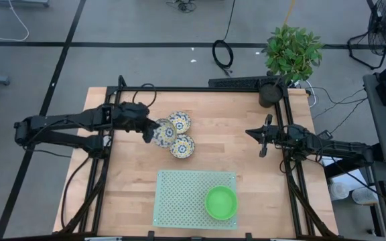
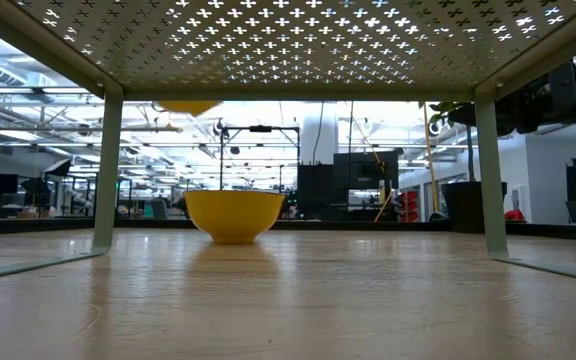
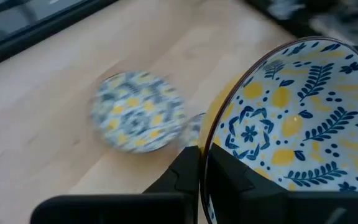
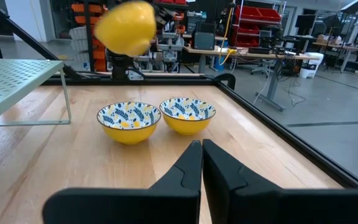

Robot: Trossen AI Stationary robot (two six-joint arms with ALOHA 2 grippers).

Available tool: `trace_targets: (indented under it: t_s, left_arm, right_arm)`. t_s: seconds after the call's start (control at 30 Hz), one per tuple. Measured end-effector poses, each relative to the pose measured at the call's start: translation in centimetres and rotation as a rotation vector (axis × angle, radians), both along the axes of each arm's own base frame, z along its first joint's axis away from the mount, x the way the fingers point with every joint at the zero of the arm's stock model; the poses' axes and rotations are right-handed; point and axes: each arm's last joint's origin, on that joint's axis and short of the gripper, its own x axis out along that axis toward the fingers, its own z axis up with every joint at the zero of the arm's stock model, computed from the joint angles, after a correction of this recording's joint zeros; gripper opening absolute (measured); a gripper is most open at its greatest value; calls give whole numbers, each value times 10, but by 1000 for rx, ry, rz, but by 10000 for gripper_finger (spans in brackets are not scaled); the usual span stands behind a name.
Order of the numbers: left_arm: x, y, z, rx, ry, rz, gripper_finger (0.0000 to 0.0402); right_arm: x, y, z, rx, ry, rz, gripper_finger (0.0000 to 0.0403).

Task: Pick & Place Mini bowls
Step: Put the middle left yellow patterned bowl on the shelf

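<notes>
Gripping a floral bowl [image 1: 162,132] by its rim, your left gripper [image 1: 150,128] held it tilted above the table at about 10 o'clock; two floral bowls [image 1: 179,122] [image 1: 182,146] sat just beside it; one green bowl [image 1: 220,202] lay on the perforated rack [image 1: 179,198] at 6 o'clock; your right gripper [image 1: 263,139] waited at 3 o'clock, fingers pressed together, empty.

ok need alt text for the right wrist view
Two floral mini bowls with yellow outsides sit side by side on the wooden table, beyond the shut right gripper. A third bowl is blurred above them, and the perforated rack stands alongside.
</notes>
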Motion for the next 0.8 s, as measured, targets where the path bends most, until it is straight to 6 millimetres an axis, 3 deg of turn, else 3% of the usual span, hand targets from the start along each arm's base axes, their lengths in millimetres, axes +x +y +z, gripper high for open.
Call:
trace_targets:
  t_s: [0.4,0.8]
  left_arm:
    - [14,-22,19,89,-214,-251,24]
    - [18,-43,28,147,-309,-398,24]
  right_arm:
    - [0,0,0,0,-3,0,0]
    - [0,0,1,-1,-7,0,0]
